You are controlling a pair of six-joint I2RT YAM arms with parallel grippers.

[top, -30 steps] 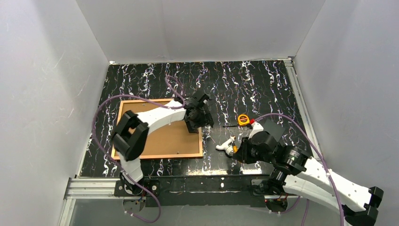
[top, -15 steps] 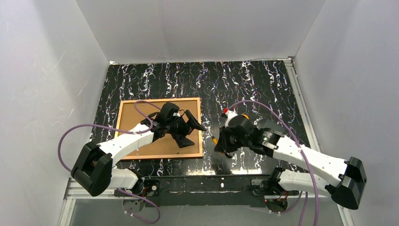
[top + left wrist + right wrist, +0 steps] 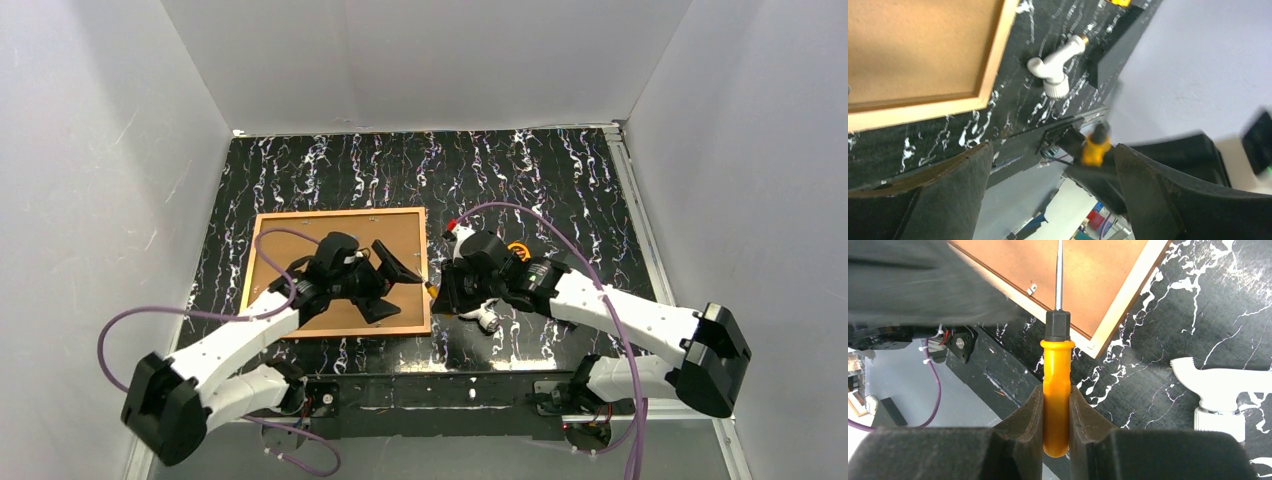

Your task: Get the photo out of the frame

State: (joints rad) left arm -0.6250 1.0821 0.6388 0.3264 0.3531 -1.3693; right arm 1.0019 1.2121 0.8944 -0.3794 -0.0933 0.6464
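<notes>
Pinching an orange screwdriver (image 3: 1056,360) by its handle in the right gripper (image 3: 1056,405), shaft aimed at the frame (image 3: 330,212) near its near right corner. Left gripper (image 3: 388,288) spread wide, holding nothing, above that corner. Frame flat, tan back up, left of centre on the table (image 3: 560,180); yellow tape measure (image 3: 518,250) beyond.
</notes>
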